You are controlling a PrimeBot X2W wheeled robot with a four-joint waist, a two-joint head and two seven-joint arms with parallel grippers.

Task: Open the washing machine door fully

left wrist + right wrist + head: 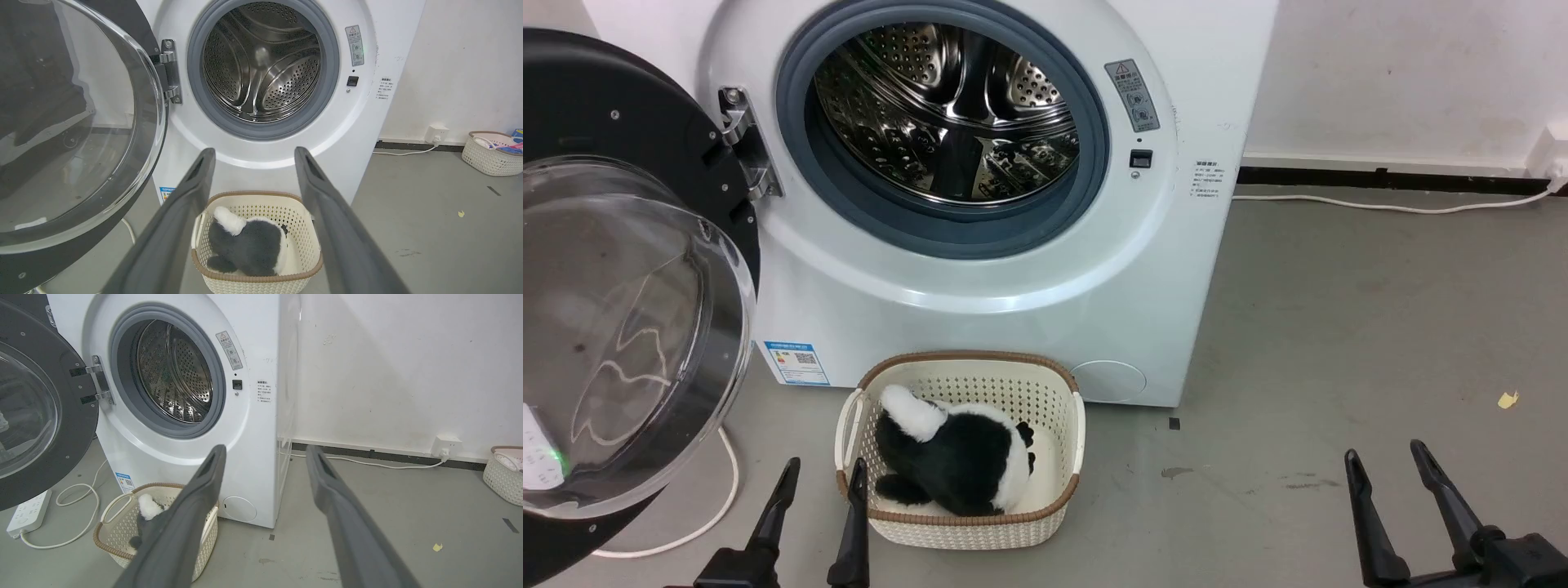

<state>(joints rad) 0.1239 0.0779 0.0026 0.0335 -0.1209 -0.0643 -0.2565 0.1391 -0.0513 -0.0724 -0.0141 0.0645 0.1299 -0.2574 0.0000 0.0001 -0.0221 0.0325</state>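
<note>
Washing machine door (621,327) stands swung wide on its hinge (747,143), left of the washer (1013,306).
Both pairs of jaws stand apart and hold nothing. The left jaws sit low, just right of the door's bottom edge and beside the basket (968,357), not touching the door. The right jaws are well apart from it, over the floor (1339,327).

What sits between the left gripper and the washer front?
A cream basket holding a black-and-white plush toy, straight ahead of the left gripper and in front of the washer. Clearest in the left wrist view.
</note>
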